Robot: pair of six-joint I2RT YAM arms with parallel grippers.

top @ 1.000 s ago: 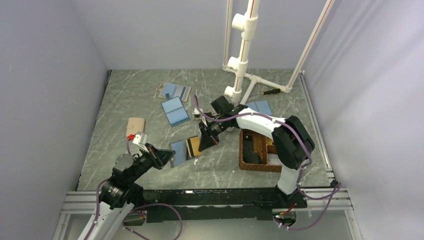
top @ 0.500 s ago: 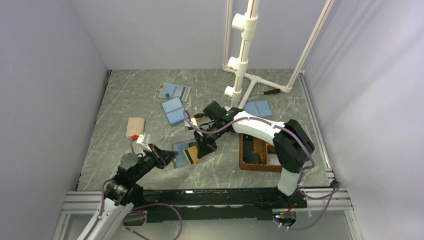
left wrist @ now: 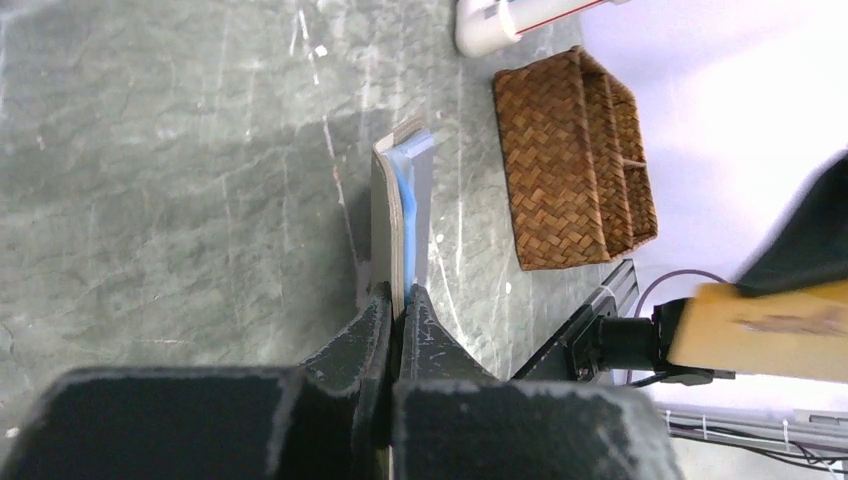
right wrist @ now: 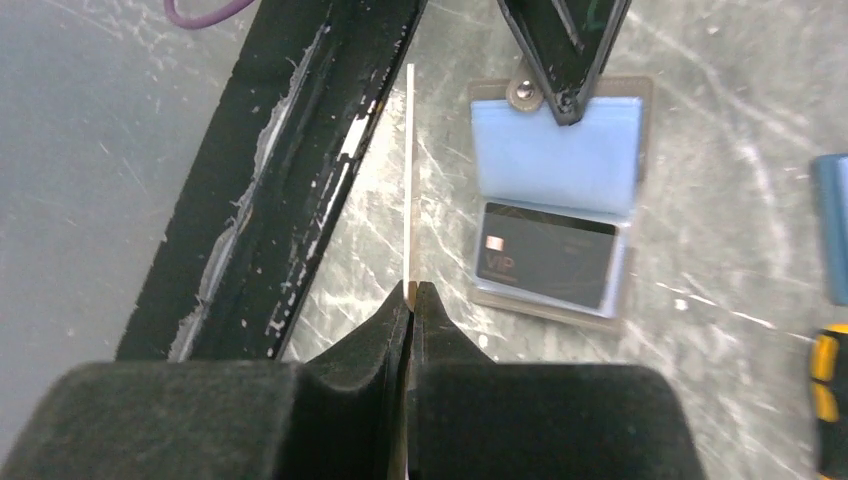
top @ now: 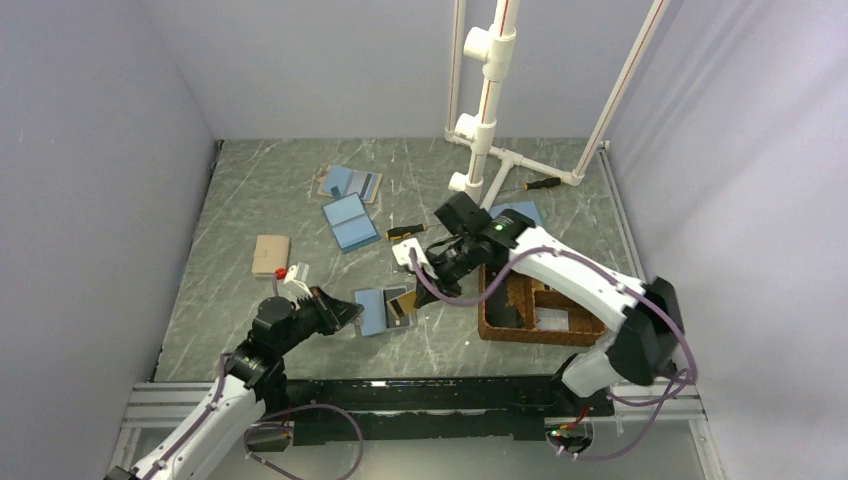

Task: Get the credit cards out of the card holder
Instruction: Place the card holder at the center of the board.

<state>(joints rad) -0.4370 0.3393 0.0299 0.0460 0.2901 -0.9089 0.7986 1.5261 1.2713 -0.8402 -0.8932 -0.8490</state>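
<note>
The card holder [top: 378, 310] is held open above the table, light blue inside with a tan rim [right wrist: 556, 160]. A black credit card [right wrist: 545, 255] sits in its lower leaf. My left gripper [left wrist: 402, 295] is shut on the holder's edge, and its fingers [right wrist: 562, 70] show at the holder's top in the right wrist view. My right gripper [right wrist: 410, 288] is shut on a thin tan credit card [right wrist: 409, 170], seen edge-on and lifted clear, above the holder. From the left wrist view that card [left wrist: 760, 330] hangs at the far right.
A brown wicker tray [top: 492, 310] stands right of the holder. Three more holders [top: 350, 183] [top: 350, 222] [top: 270, 255] lie further back and left. A white pipe stand [top: 480, 130] rises at the back. A screwdriver [top: 405, 231] lies mid-table. The black frame rail [right wrist: 270, 180] runs along the near edge.
My right gripper has pulled away from the holder, up and to the right, with a card in it. The left gripper and holder have shifted slightly right.
</note>
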